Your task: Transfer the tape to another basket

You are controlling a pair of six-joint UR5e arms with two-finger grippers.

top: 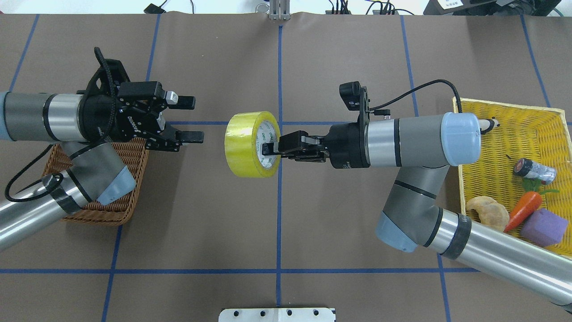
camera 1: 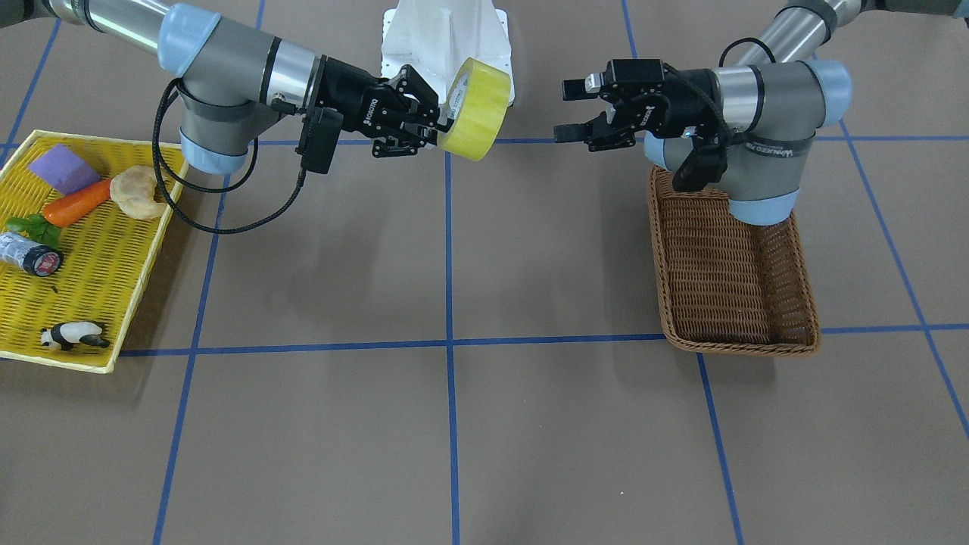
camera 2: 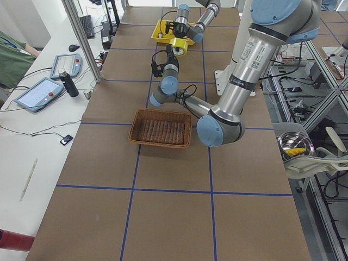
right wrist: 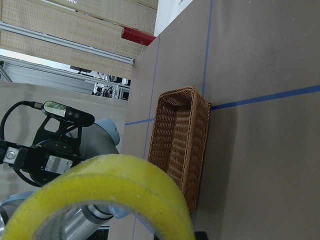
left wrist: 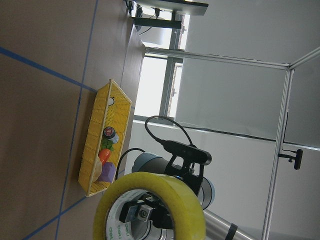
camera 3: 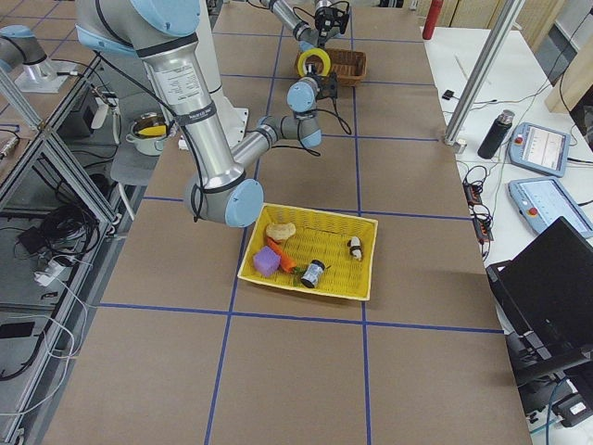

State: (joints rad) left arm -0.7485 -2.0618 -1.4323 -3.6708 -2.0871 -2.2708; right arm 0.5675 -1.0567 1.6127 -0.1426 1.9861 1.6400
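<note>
The yellow-green tape roll (top: 250, 144) hangs in the air over the table's middle, held on edge. My right gripper (top: 269, 150) is shut on the roll's rim, one finger inside the core. The tape also shows in the front view (camera 1: 478, 110), with the right gripper (camera 1: 430, 126) beside it, and it fills the bottom of the left wrist view (left wrist: 155, 200) and the right wrist view (right wrist: 100, 185). My left gripper (top: 190, 120) is open and empty, facing the tape with a short gap between them, also in the front view (camera 1: 571, 111). The brown wicker basket (top: 134, 157) lies empty under the left arm (camera 1: 727, 288).
A yellow mesh tray (top: 509, 134) at the robot's right holds a purple block (top: 543, 228), a carrot (top: 523, 209), a bread piece (top: 487, 212), a dark cylinder with a red end (top: 534, 169) and a panda figure (camera 1: 74, 334). A white mount (camera 1: 447, 38) stands at the robot's base.
</note>
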